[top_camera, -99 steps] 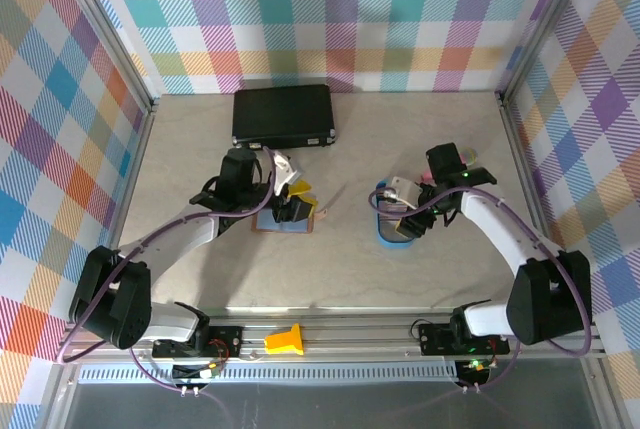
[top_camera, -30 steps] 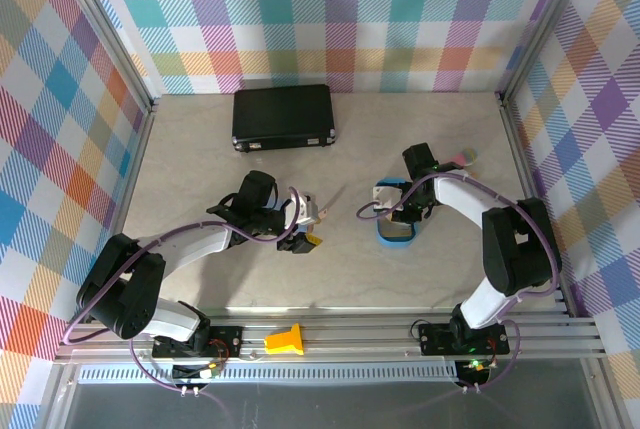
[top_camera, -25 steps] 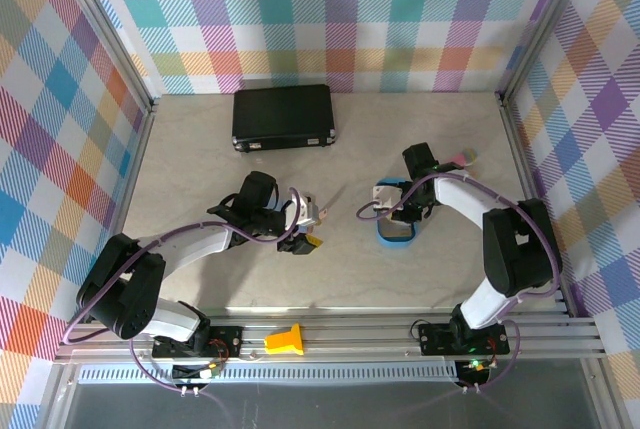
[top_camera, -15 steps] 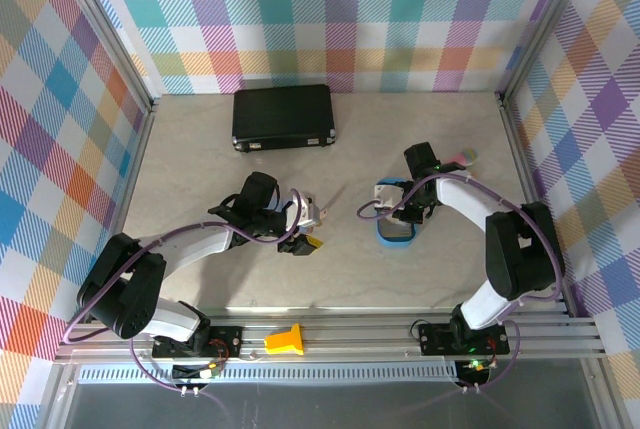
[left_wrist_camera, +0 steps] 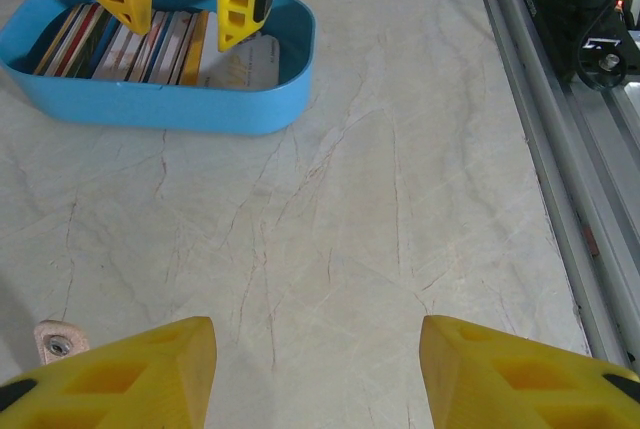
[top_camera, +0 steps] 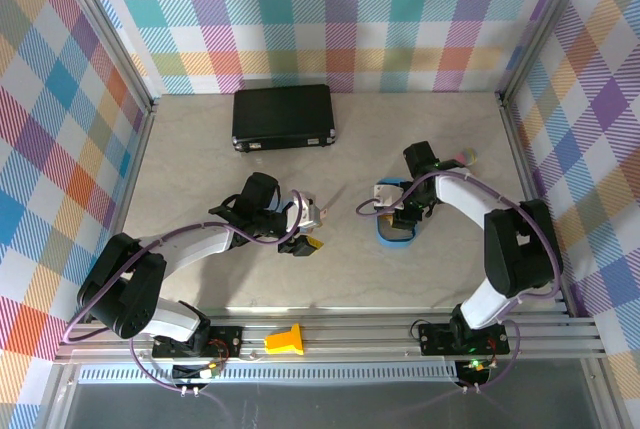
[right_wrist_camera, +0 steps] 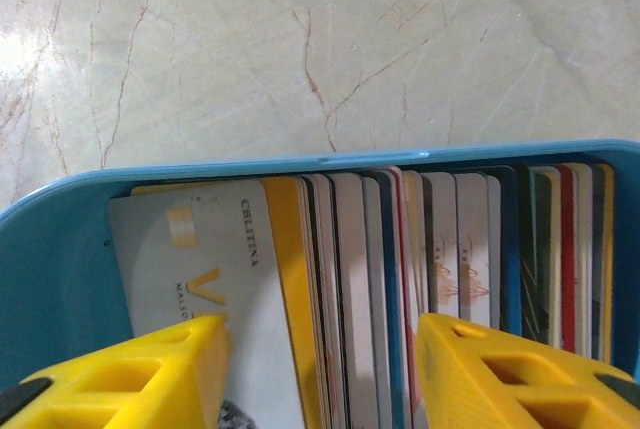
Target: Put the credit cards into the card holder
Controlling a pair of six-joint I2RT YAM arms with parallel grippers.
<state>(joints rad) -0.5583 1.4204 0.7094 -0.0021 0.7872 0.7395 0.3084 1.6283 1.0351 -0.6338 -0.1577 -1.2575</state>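
Counter (top_camera: 180, 169) from above: the blue tray (top_camera: 392, 242) lies right of centre. The right gripper (top_camera: 400, 211) dips into it, and the left gripper (top_camera: 300, 239) hovers above the counter, well left of the tray with bare counter between.

Left wrist now: the left gripper's jaws gape on nothing. The card holder (left_wrist_camera: 55, 341) peeks out just beside them, well apart from the tray.

Right wrist: jaws wide, straddling the packed credit cards (right_wrist_camera: 400, 279) and pinching none. It looks best to narrow onto a single card's top edge, because the tray's wall crowds the stack.
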